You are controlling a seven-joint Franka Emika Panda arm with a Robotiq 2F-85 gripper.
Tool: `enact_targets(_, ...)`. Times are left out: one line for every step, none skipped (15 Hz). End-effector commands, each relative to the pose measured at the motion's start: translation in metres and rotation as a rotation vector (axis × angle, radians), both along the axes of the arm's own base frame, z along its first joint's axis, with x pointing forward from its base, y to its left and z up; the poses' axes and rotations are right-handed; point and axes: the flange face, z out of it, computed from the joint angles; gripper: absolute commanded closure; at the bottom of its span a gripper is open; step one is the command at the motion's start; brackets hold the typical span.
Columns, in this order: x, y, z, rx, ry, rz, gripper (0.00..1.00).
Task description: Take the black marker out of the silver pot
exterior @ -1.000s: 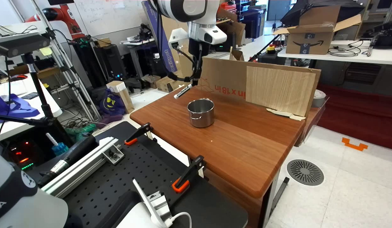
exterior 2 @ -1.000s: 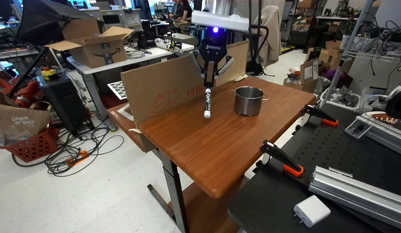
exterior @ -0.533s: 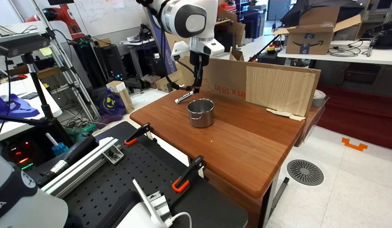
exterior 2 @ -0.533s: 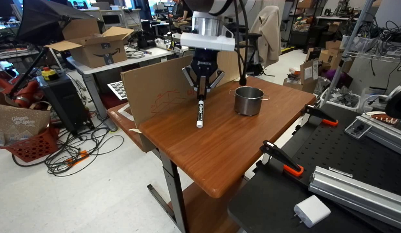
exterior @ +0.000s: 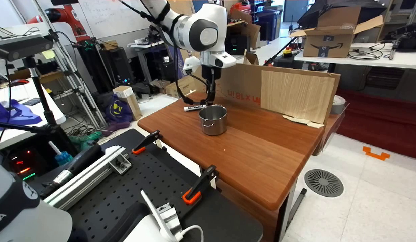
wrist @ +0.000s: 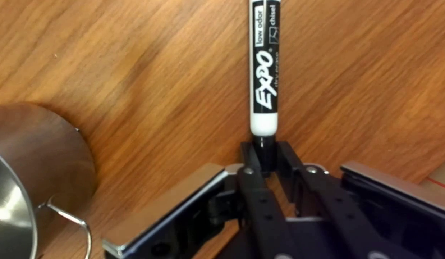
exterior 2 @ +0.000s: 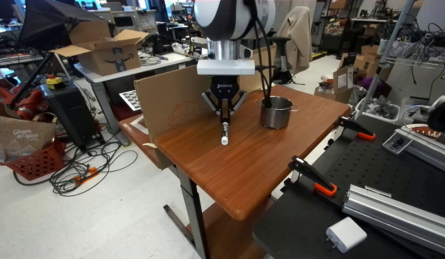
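Observation:
The black marker [wrist: 264, 77], with a black-and-white label and white end, shows in both exterior views [exterior: 194, 108] [exterior 2: 225, 133]. My gripper [wrist: 264, 149] is shut on its black cap; the gripper also shows in an exterior view [exterior 2: 225, 118]. The marker lies nearly level, low over the wooden table [exterior 2: 244, 169]. I cannot tell whether it touches the wood. The silver pot [exterior: 213, 123] stands upright beside the gripper, apart from the marker. The pot also shows in an exterior view [exterior 2: 275, 116] and at the wrist view's left edge [wrist: 60, 154].
A cardboard panel [exterior 2: 179, 104] stands along one long edge of the table. Two black and orange clamps [exterior: 199, 185] [exterior: 147, 143] sit at the opposite edge, by the black perforated board [exterior: 154, 178]. Arm cables [exterior 2: 265, 72] hang in front of the pot in an exterior view.
My gripper has come down toward the table with the marker held in it. The marker has gone from a steep tilt to nearly level. The pot has not moved.

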Motion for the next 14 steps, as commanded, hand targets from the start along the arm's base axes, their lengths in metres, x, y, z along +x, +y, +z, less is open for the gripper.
enact_targets(0.008, 0.002, -0.006, -0.048, -0.001, 0.007, 0.95)
enact_targets(0.008, 0.002, -0.005, -0.052, 0.004, 0.007, 0.56)
enact_targets(0.007, 0.002, -0.005, -0.054, 0.002, 0.007, 0.54)
enact_targets(0.007, 0.001, -0.006, -0.057, 0.002, 0.009, 0.48)
enact_targets(0.007, 0.001, -0.007, -0.058, 0.003, 0.011, 0.40)
enact_targets(0.007, 0.000, -0.006, -0.056, 0.005, 0.011, 0.34)
enact_targets(0.007, 0.000, -0.005, -0.055, 0.004, 0.011, 0.27)
enact_targets(0.007, 0.000, -0.004, -0.052, 0.002, 0.012, 0.19)
enact_targets(0.007, 0.000, -0.003, -0.049, 0.002, 0.013, 0.12)
enact_targets(0.007, -0.001, 0.001, -0.050, -0.002, 0.012, 0.04)
enact_targets(0.007, -0.001, 0.004, -0.047, -0.004, 0.010, 0.01)
enact_targets(0.007, -0.001, 0.009, -0.036, -0.007, 0.015, 0.00)
enact_targets(0.006, -0.002, 0.014, -0.033, -0.014, 0.017, 0.00)
enact_targets(0.004, -0.002, 0.021, -0.026, -0.020, 0.022, 0.00)
